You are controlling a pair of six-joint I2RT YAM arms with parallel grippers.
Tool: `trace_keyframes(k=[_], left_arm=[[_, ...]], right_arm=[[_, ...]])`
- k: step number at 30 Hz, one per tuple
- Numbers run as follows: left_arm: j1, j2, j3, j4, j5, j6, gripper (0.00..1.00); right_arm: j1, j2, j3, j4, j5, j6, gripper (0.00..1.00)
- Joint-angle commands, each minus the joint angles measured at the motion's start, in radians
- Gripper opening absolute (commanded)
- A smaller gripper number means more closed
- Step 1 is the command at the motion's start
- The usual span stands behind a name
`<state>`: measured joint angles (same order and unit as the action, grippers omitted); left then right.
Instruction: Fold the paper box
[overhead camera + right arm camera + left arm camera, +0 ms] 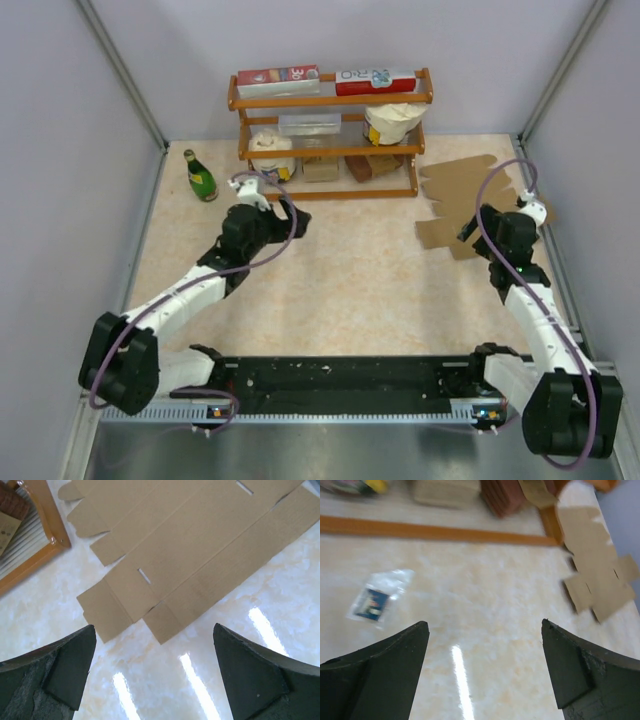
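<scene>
The paper box is a flat, unfolded sheet of plain brown cardboard with flaps and slots, lying at the back right of the table beside the shelf. My right gripper hovers open just in front of its near edge. In the right wrist view the sheet fills the upper part, and the right gripper has only bare table between its fingers. My left gripper stands open over the table's middle left, far from the sheet. In the left wrist view the sheet shows at the far right, beyond the empty left gripper.
A wooden shelf stands at the back with red-and-white cartons, white tubs and small brown blocks. A green bottle stands at the back left. A small clear plastic bag lies on the table ahead of the left gripper. Walls enclose the table.
</scene>
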<state>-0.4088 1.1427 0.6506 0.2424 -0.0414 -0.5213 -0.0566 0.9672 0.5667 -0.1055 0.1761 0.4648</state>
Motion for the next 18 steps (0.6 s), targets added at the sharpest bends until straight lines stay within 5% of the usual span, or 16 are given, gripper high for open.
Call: trace_keyframes(k=[1,5,18], left_arm=[[-0.119,0.168,0.122,0.060,0.173,-0.138,0.97],[-0.249,0.351,0.245,0.075,0.176,-0.221,0.96],[-0.413,0.891,0.682,0.081,0.253,-0.457,0.80]], right_arm=[[-0.017,-0.054,0.107,-0.149,-0.069,0.035,0.99],[-0.041,-0.085,0.160,-0.223,-0.099,0.069,0.99],[-0.077,-0.131,0.289,-0.336,-0.231,0.147,0.99]])
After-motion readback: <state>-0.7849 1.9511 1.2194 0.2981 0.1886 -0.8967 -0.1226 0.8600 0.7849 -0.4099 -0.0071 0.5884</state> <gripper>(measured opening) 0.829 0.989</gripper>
